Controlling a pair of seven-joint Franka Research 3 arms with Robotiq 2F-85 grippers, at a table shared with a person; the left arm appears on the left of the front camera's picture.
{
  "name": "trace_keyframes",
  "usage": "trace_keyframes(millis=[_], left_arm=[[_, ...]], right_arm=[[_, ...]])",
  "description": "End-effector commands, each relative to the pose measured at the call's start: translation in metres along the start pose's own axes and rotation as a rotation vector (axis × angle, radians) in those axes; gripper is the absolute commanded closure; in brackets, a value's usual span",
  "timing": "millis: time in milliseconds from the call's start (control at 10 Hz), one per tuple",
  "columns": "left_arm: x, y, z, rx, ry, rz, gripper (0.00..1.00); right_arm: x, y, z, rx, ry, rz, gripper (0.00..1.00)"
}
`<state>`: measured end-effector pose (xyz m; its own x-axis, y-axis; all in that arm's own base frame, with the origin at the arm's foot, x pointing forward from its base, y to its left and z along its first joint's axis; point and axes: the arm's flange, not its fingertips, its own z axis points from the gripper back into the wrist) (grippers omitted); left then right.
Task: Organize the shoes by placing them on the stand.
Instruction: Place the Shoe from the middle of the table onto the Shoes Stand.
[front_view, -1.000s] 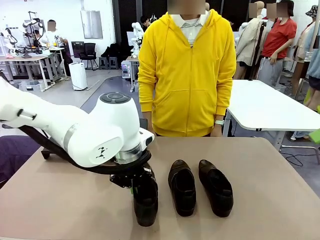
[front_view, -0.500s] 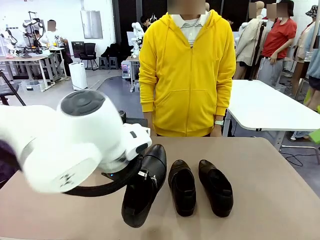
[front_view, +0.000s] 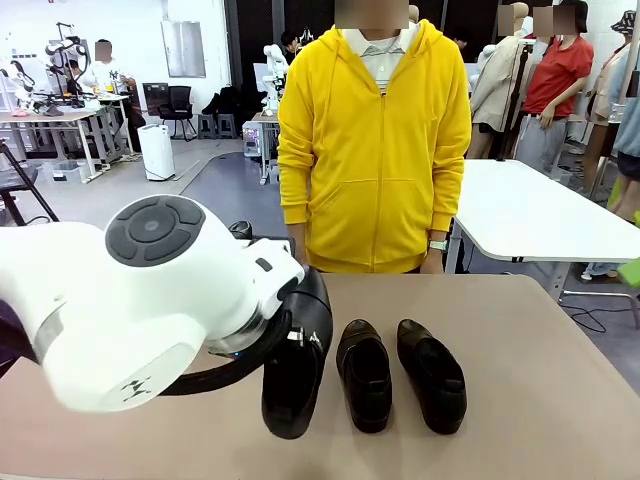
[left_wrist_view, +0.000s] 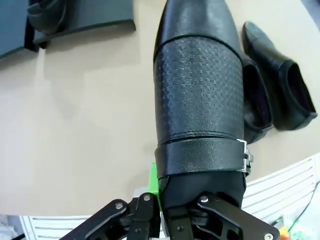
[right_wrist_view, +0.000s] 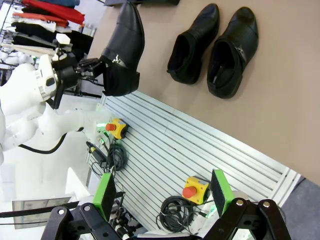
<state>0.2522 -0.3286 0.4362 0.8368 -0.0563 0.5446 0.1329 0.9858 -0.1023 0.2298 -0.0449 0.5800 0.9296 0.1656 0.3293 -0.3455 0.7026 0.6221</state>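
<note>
At the far left of the left wrist view, a corner of the matte-black stand (left_wrist_view: 85, 17) lay on the table (left_wrist_view: 75, 125). A fourth shoe (left_wrist_view: 47, 11) sat on it, cut off by the top edge of the frame. Next came the left arm (front_view: 130, 300), bulking large across the left half of the front view. Its left gripper (left_wrist_view: 192, 200) was clamped tight on the heel end of the held shoe (front_view: 295, 370) — one green pad (left_wrist_view: 154, 182) pressed against the collar, close to a small metal buckle. That shoe hung over the near part of the table, with its toe pointing toward the far side.

Just to its right, two more shoes stood side by side on the tabletop, near each other but apart: the middle shoe (front_view: 364, 375) and the right-hand shoe (front_view: 432, 375). Their toes pointed the same way as the held one's. Behind the far edge a person in a yellow hoodie (front_view: 375, 140) stood with arms down.

Farthest right, the right gripper (right_wrist_view: 162, 192) had its jaws spread wide with nothing between them — it hung off the table's near side, above a slatted metal surface (right_wrist_view: 200, 145).
</note>
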Motion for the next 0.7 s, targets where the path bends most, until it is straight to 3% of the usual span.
trace_keyframes(millis=[0,100,500,600], left_arm=[[0.006,0.009,0.004,-0.013,0.013,-0.052,1.00],[0.000,0.000,0.000,0.000,0.000,0.000,1.00],[0.119,0.067,-0.006,-0.059,0.019,-0.082,1.00],[0.160,0.088,-0.019,-0.057,0.040,-0.027,1.00]], right_arm=[[0.001,0.003,0.003,0.013,-0.002,-0.012,0.00],[0.001,0.003,0.003,0.013,-0.002,-0.012,0.00],[0.001,0.003,0.003,0.013,-0.002,-0.012,0.00],[0.001,0.003,0.003,0.013,-0.002,-0.012,0.00]])
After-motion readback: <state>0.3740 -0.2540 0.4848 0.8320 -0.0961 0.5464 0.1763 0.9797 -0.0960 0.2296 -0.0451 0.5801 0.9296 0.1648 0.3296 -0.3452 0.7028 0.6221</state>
